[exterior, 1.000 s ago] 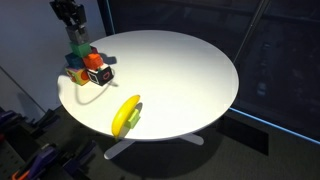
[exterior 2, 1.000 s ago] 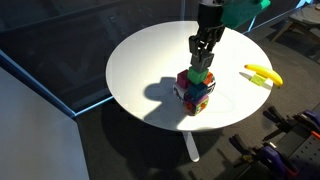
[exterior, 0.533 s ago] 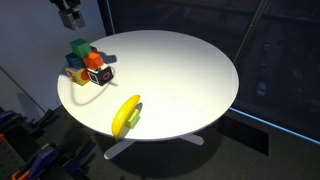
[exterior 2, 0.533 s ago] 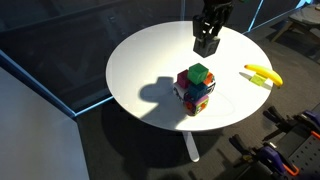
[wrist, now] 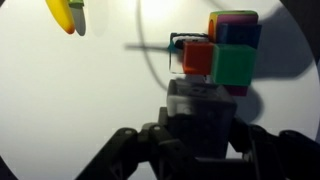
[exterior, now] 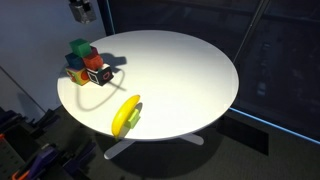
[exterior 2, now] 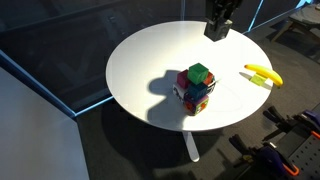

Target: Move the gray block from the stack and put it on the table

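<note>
The gray block (wrist: 203, 112) is clamped between my gripper's (wrist: 203, 150) two dark fingers in the wrist view, held high above the table (wrist: 80, 100). The stack (wrist: 226, 52) of colored cubes lies below and beyond it, green cube on top. In both exterior views the gripper (exterior: 82, 11) (exterior 2: 219, 22) hangs at the top edge, well above the stack (exterior: 88, 63) (exterior 2: 197, 88), which stands near the edge of the round white table (exterior: 180, 70) (exterior 2: 150, 60).
A yellow banana (exterior: 126, 114) (exterior 2: 261, 74) lies near the table's edge, apart from the stack; it also shows in the wrist view (wrist: 68, 14). Dark glass walls surround the table.
My gripper has risen from the top of the stack to high above it, carrying the gray block. The green cube now tops the stack.
</note>
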You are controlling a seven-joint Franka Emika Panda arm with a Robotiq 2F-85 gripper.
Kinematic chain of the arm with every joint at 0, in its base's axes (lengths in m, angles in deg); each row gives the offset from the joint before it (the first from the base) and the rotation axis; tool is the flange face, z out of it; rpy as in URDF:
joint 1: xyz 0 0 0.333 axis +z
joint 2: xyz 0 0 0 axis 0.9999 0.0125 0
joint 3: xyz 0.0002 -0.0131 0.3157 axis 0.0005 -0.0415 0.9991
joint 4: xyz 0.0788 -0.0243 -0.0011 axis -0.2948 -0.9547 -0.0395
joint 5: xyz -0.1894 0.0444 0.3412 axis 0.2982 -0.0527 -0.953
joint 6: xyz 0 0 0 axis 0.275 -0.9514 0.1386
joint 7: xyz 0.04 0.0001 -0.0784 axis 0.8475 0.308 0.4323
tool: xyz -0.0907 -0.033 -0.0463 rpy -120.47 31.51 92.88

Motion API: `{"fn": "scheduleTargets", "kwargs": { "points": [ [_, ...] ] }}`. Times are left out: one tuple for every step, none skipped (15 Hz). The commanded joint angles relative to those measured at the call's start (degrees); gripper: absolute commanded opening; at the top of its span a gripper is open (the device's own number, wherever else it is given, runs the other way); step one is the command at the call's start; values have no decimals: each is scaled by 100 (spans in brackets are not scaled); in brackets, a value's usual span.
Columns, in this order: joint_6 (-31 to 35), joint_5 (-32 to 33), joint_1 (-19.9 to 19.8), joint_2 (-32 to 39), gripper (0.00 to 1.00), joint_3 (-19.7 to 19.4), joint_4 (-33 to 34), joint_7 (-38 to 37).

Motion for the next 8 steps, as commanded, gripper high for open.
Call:
{"fn": "scheduleTargets", "kwargs": {
  "points": [
    [8,267,-136,71,31,-98,70,-190],
    [3,281,-165,97,31,-127,73,-195],
    [-14,303,-192,126,31,-155,80,-213],
    [-42,313,-218,158,31,-181,87,-225],
    [-76,299,-239,193,31,-208,96,-232],
    [-79,309,-256,229,31,-235,93,-264],
    [-75,304,-271,266,31,-261,87,-279],
    [-50,310,-288,305,31,-290,76,-295]
  ]
}}
